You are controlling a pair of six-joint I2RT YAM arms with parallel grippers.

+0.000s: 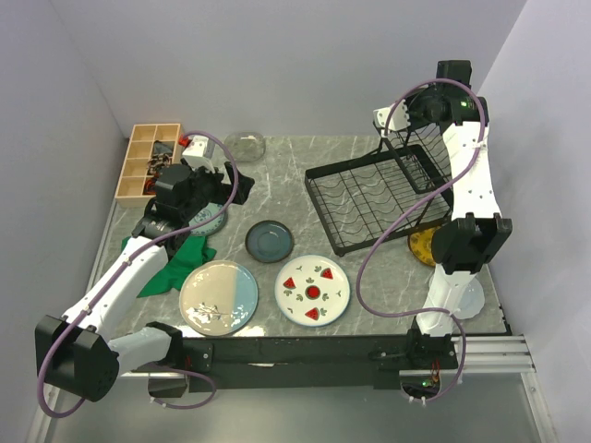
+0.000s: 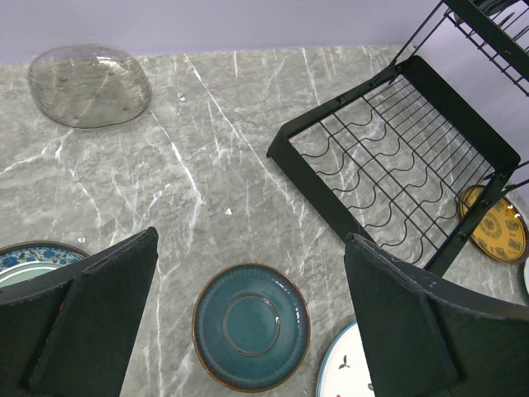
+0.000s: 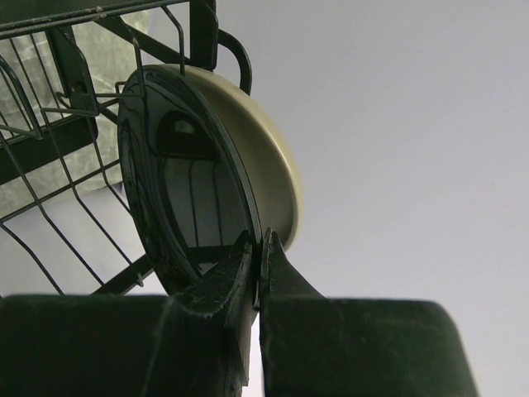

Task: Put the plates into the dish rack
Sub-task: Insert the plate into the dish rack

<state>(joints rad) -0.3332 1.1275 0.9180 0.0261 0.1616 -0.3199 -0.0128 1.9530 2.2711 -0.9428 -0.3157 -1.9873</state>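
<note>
A wooden compartment box point(image 1: 148, 159) sits far left on the marble table point(image 1: 286, 171), green cloth point(image 1: 180, 265) nearer.

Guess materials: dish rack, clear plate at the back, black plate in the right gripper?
Dish rack: thin matte black rods, likely coated metal wire. Clear plate: see-through, probably glass. Black plate: glossy face with mirror-like reflections, likely glazed ceramic, possibly glass.

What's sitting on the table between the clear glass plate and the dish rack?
Nothing: in the left wrist view, only bare grey marble tabletop runs from the clear glass plate to the dish rack.
</note>
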